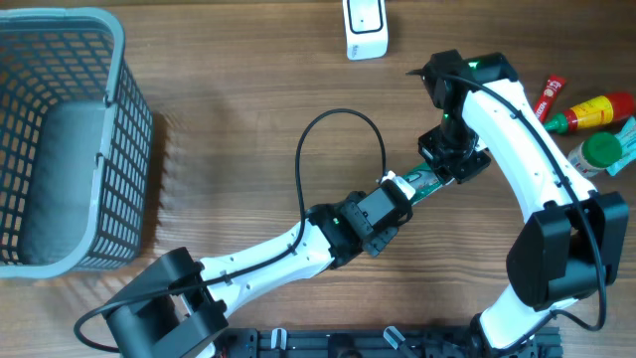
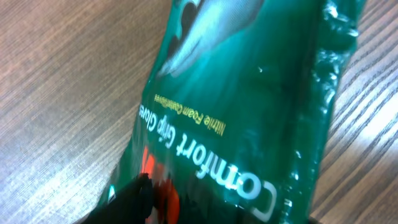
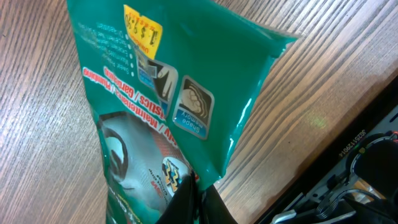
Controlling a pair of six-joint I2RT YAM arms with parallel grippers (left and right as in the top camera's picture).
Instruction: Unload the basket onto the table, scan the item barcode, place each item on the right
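The green packet (image 1: pixel 425 182) is in the middle of the wooden surface (image 1: pixel 229 119), between the two arms. Its long axis runs on a slant from lower left to upper right in the overhead view. One end points toward the left claw (image 1: pixel 402 186) and the other toward the right claw (image 1: pixel 449 164). The right wrist view shows its printed face with a yellow price sticker (image 3: pixel 142 31) near the far end.

The right claw is closed tight, pinching the packet's near edge. The left claw sits at the opposite end, with one dark finger (image 2: pixel 132 200) against the packet's face. I cannot tell how far apart its jaws are, or whether they grip. A grey basket (image 1: pixel 60 139) stands at the left. A white scanner (image 1: pixel 365 28) lies at the top edge.
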